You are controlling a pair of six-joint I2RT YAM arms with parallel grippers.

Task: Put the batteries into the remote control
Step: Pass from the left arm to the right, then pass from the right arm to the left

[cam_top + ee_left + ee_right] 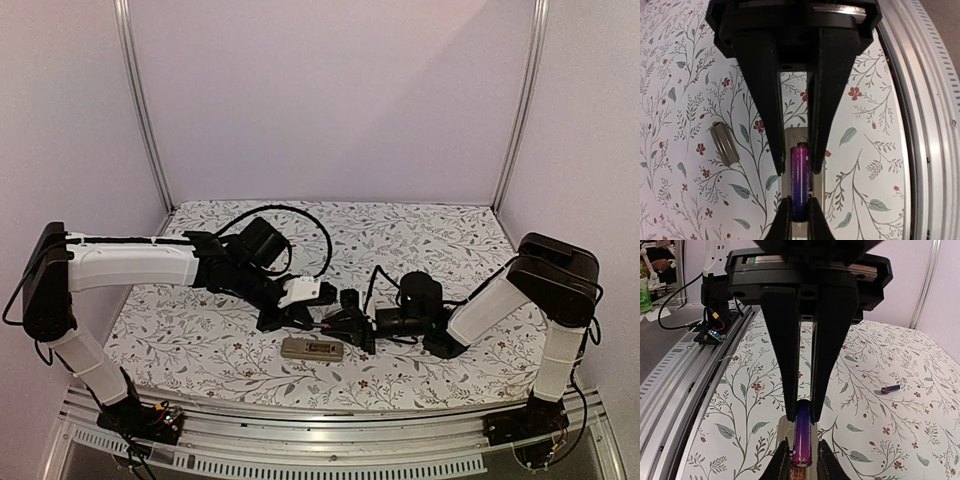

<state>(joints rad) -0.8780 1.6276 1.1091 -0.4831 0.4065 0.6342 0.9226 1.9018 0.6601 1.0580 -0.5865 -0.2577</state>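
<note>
The remote control (312, 348) lies back up near the table's front edge, and it also shows in the left wrist view (791, 137) and the right wrist view (785, 429). My left gripper is shut on a purple battery (802, 440) and holds it lengthwise just over the remote's recess. My right gripper is slightly open, its fingers close on either side of the same battery (800, 177). The two grippers meet tip to tip, left (330, 316) and right (356, 328). A second battery (891, 388) lies loose on the table.
The small grey cover piece (724, 144) lies on the floral cloth beside the remote. The metal rail (935, 125) of the table's front edge runs close by. The left arm's cable (300, 215) loops over the back of the table.
</note>
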